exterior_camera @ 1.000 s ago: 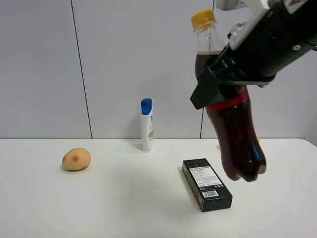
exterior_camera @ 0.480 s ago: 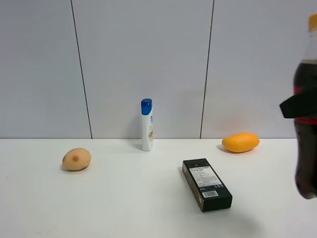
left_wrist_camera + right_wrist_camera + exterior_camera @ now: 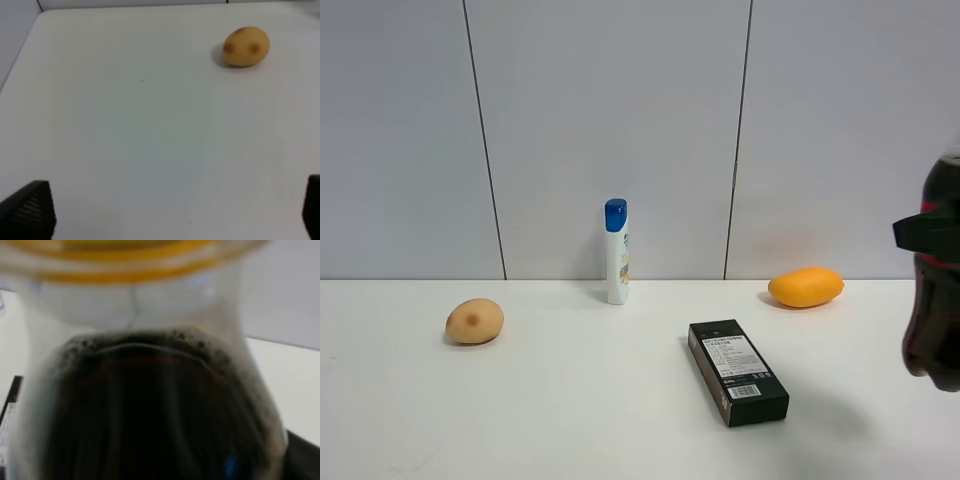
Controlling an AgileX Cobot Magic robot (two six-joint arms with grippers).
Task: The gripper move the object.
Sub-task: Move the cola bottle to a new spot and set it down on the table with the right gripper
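Carrying phase, seen from the high camera and both wrist cameras. The right tool (image 3: 927,233) is clamped across the body of the cola bottle (image 3: 932,320) at the level of its red label, a grip near the middle of the bottle that appears to keep the tall, heavy body close to upright. The bottle is to the right of the black box (image 3: 737,372), well apart from it and cut off by the edge of the high view. Its lobed base appears to hang clear of the bench (image 3: 580,400), and a faint shadow lies on the surface between it and the box. The right wrist camera is filled by the bottle's neck, with the cola line and the yellow cap, which fits a grasp taken below the shoulder; the jaws themselves are barely seen there. Judged from this pose, the bottle is in transit and not yet set down. The other things play no part: a white bottle with a blue cap (image 3: 616,252) stands upright behind the box by the wall, an orange fruit (image 3: 805,287) lies behind the box to its right, and a potato (image 3: 474,321) lies far to its left. The left tool (image 3: 170,214) hangs idle over bare bench near the potato, its jaws spread wide and holding nothing.
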